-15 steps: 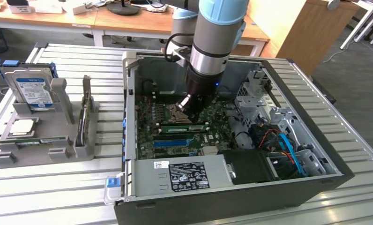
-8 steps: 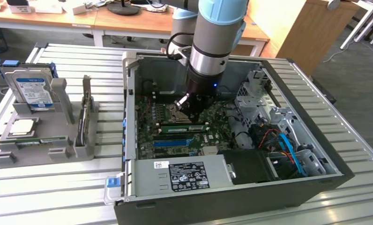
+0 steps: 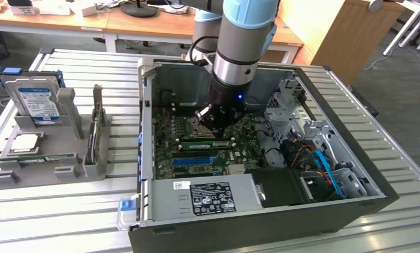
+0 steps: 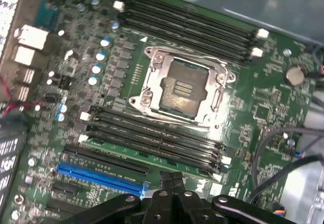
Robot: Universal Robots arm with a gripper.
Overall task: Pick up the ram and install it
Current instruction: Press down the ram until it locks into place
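Note:
The ram point(image 3: 207, 142), a long green stick with dark chips, stands on edge in a memory slot of the motherboard point(image 3: 196, 163) inside the open computer case point(image 3: 266, 221). My gripper point(image 3: 215, 133) hangs straight down over it, fingers shut, their tips right at the stick's upper edge with nothing between them. In the wrist view the shut gripper point(image 4: 171, 178) points at the nearest of the black memory slots point(image 4: 152, 138), beside the empty processor socket point(image 4: 185, 87). Whether the tips touch the ram I cannot tell.
A grey holder point(image 3: 6, 179) on the exterior view's left carries a blue-labelled hard drive point(image 3: 35, 100), a square silver processor point(image 3: 26, 142) and another green stick point(image 3: 48, 157). Drive cage point(image 3: 294, 105), cables point(image 3: 323, 163) and power supply point(image 3: 210, 197) crowd the case around the board.

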